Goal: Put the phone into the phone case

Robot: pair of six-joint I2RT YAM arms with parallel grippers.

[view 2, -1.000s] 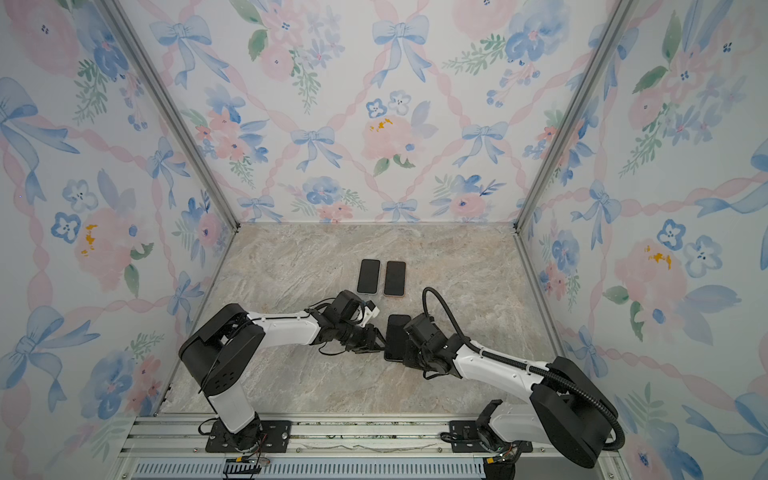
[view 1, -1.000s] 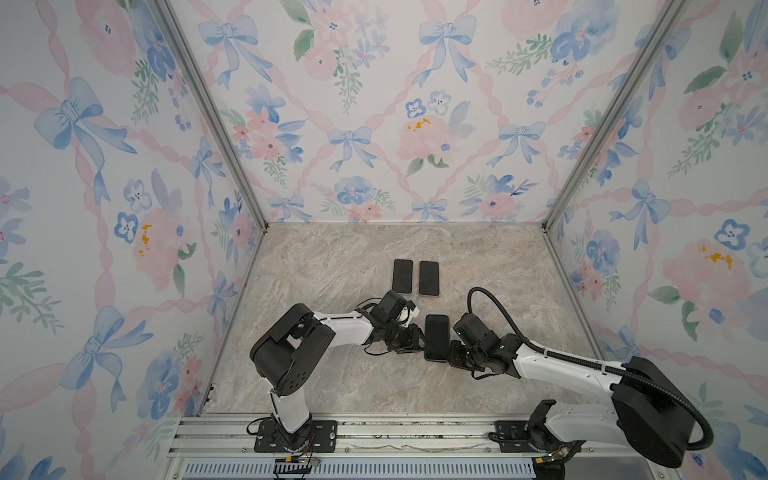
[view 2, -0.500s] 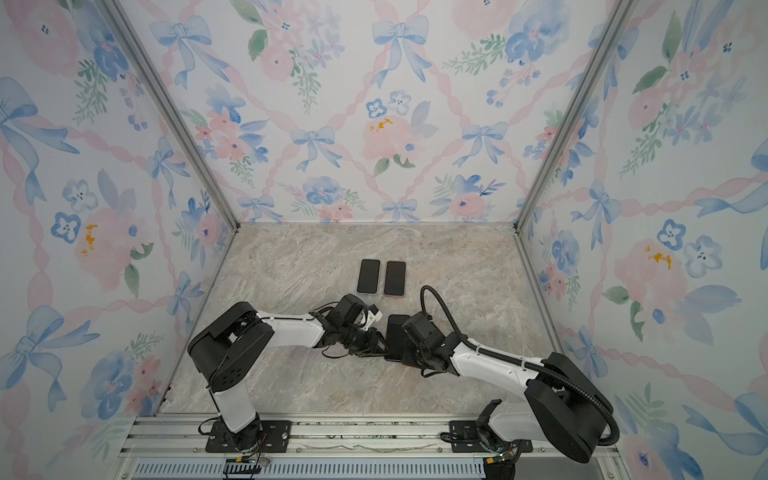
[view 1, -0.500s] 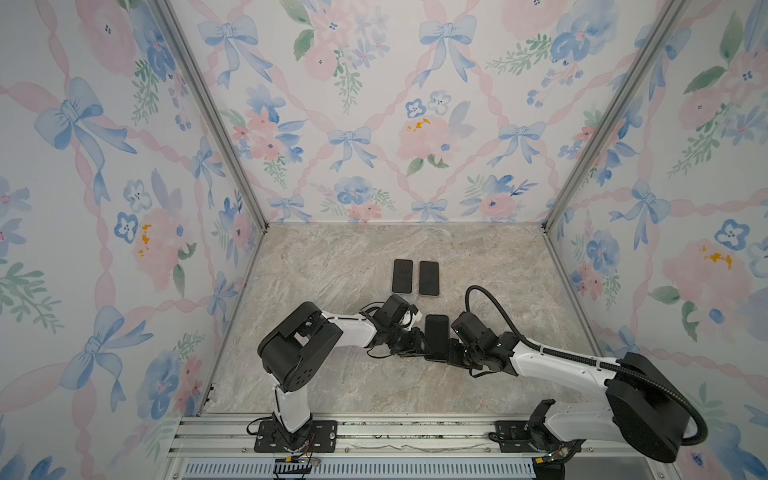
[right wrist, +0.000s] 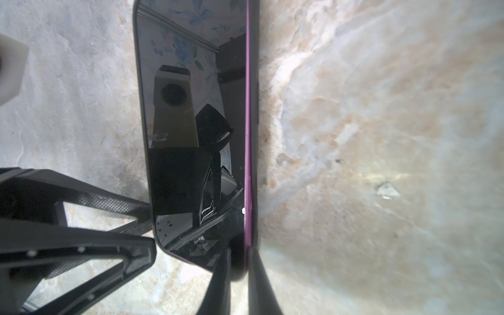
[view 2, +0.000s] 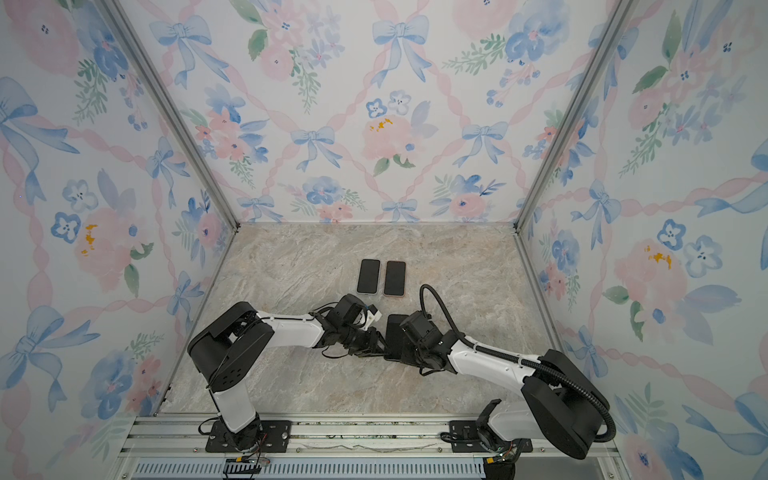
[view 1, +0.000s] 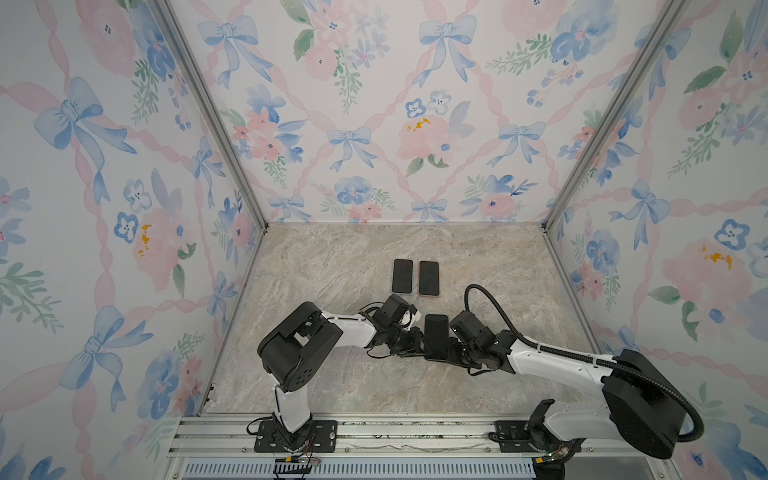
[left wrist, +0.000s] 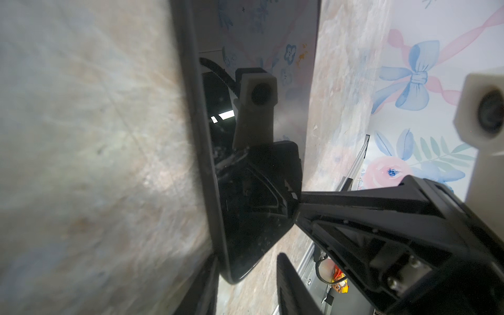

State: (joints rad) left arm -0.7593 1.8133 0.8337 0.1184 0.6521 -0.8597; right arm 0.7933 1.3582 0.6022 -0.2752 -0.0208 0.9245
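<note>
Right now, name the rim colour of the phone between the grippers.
Magenta-purple rim on the phone; clearest in right wrist view.

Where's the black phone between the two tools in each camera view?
In a top view: glossy black rectangular phone, lower centre.
In a top view: same place, lower centre.
Left wrist: long band filling the picture's middle.
Right wrist: picture's middle, purple edge showing.
Shared landmark: the beige marbled tabletop under it.
</note>
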